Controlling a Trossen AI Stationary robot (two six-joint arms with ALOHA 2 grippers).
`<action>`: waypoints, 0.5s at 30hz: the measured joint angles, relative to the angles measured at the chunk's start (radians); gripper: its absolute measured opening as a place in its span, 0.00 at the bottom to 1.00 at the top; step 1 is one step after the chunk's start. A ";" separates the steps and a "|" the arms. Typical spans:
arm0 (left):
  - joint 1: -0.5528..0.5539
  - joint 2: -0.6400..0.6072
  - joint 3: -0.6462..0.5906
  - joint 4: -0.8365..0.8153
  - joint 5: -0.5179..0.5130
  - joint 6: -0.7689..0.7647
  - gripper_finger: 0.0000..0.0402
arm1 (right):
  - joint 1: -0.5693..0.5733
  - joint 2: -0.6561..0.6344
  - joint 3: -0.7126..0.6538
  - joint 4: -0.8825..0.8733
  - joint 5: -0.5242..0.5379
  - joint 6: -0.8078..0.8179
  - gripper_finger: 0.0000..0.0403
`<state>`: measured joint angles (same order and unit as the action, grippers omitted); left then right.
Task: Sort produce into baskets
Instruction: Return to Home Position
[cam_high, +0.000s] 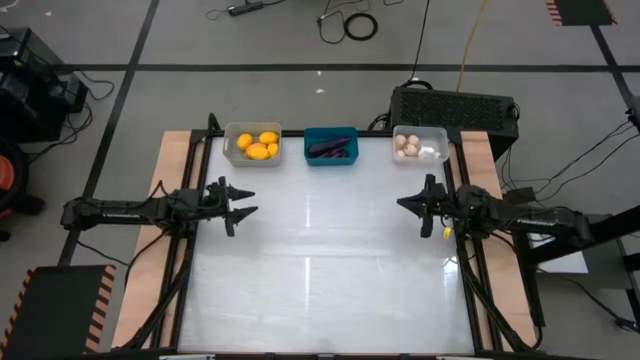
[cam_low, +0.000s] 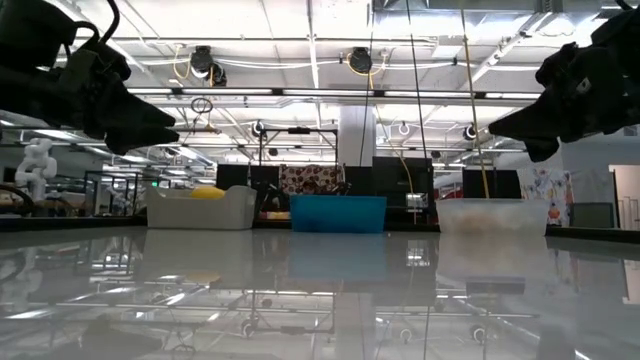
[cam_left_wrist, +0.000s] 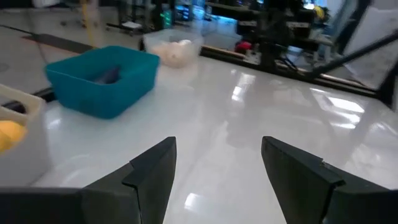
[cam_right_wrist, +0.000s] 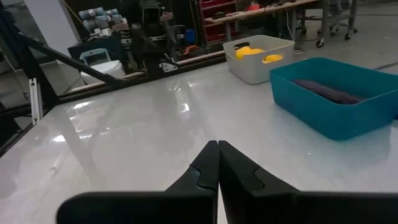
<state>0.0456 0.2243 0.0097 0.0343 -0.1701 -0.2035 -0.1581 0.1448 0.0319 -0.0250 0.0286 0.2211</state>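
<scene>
Three baskets stand in a row at the table's far edge. The light grey basket (cam_high: 252, 144) holds yellow-orange fruits (cam_high: 258, 145). The teal basket (cam_high: 331, 146) holds dark purple eggplant pieces (cam_high: 332, 149). The translucent white basket (cam_high: 420, 145) holds pale garlic bulbs (cam_high: 408, 147). My left gripper (cam_high: 243, 203) hovers open over the table's left side, with nothing between its fingers (cam_left_wrist: 149, 171). My right gripper (cam_high: 408, 204) hovers shut over the right side, holding nothing (cam_right_wrist: 218, 163).
A black box (cam_high: 455, 108) sits behind the white basket, beyond the table's far edge. The white tabletop (cam_high: 320, 260) lies bare between the two arms and toward the near edge. Cables lie on the floor beyond the table.
</scene>
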 joint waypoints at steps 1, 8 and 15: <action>0.000 0.001 0.000 0.002 -0.017 -0.001 0.61 | 0.000 0.000 0.000 0.000 -0.001 0.000 0.00; 0.000 0.002 0.000 0.003 -0.033 0.002 0.61 | 0.000 0.001 0.000 -0.001 -0.005 0.002 0.00; 0.000 0.002 -0.001 0.022 -0.049 0.053 0.61 | 0.001 0.048 0.000 -0.001 -0.004 -0.012 0.00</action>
<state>0.0456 0.2268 0.0090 0.0564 -0.2190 -0.1501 -0.1574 0.1931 0.0322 -0.0261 0.0242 0.2093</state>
